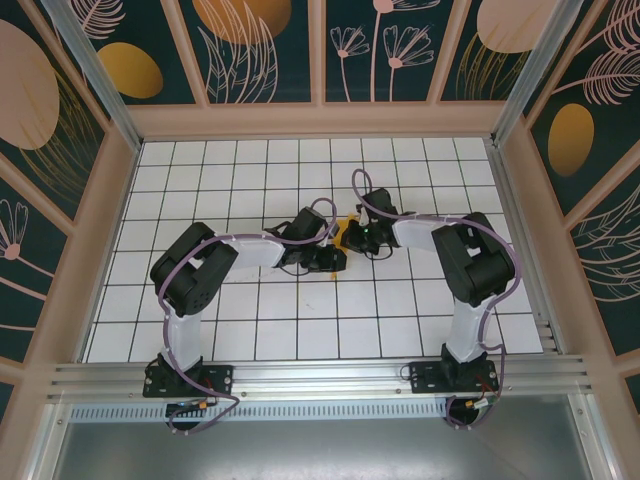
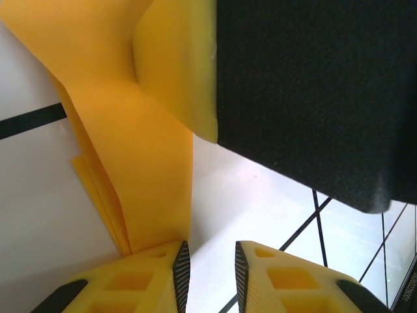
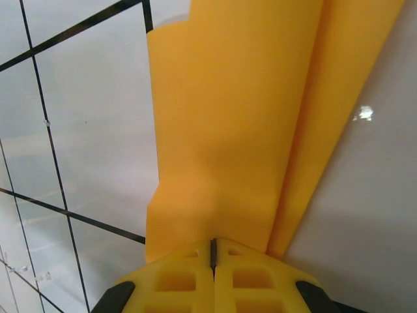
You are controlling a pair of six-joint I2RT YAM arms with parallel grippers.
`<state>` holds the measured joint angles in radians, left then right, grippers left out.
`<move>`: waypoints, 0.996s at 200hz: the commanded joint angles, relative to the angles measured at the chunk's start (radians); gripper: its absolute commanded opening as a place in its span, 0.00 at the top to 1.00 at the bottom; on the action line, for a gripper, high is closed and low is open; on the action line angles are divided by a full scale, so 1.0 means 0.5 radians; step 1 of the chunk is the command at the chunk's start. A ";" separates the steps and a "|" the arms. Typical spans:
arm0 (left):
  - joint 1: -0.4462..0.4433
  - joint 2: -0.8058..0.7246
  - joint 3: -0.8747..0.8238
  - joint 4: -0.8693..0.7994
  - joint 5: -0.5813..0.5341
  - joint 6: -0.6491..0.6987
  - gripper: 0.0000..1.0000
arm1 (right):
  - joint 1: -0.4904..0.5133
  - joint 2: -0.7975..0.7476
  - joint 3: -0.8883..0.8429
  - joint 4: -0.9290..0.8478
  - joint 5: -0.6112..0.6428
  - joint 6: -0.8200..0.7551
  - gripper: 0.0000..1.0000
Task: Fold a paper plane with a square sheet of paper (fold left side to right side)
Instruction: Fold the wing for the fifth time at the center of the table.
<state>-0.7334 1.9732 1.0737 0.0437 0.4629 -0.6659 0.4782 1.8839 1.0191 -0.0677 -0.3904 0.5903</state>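
Paper (image 1: 347,233) is mid-frame in the top view, on the white tiled worktop (image 1: 250,170), right where the 2 arms meet. Left end effector (image 1: 330,262) is just below-left of it and right end effector (image 1: 362,240) is against its right side; jaws are too small to read from up there. Left wrist view: left end effector (image 2: 210,277) has its 2 fingers apart with a narrow gap, bare worktop (image 2: 39,215) showing through it and nothing between them. Paper (image 2: 153,189) runs as a folded strip from the upper left of the frame down to the left-hand finger (image 2: 140,280), with stacked layer edges showing along its left side; can't tell if it actually touches that finger. A black block (image 2: 306,91) with a thick yellow piece (image 2: 176,59) on its left side takes the upper right of the frame, over the strip's top end. Right wrist view: right end effector (image 3: 213,253) has its fingers together with no gap and the paper runs on under the tips; can't tell if it is clamped on the paper (image 3: 228,130). From the tips the paper goes up to the top of the frame, with 1 long crease right of centre and a narrower band beyond it. Worktop (image 3: 91,130) grid lines are on the left of the frame.
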 commanded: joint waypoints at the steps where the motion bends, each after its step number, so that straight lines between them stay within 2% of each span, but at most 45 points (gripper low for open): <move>1: -0.023 0.180 -0.086 -0.213 -0.165 0.016 0.71 | -0.005 0.073 0.058 -0.117 0.235 -0.111 1.00; 76: -0.021 0.193 -0.083 -0.216 -0.161 0.010 0.72 | -0.098 0.094 0.153 -0.106 0.249 -0.198 1.00; 199: -0.024 0.184 -0.101 -0.201 -0.161 0.013 0.72 | -0.345 0.312 0.419 -0.160 0.234 -0.343 1.00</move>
<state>-0.7334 1.9785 1.0737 0.0612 0.4599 -0.6662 0.3664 1.9862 1.1847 -0.1635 -0.4007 0.4603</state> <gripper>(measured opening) 0.282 0.057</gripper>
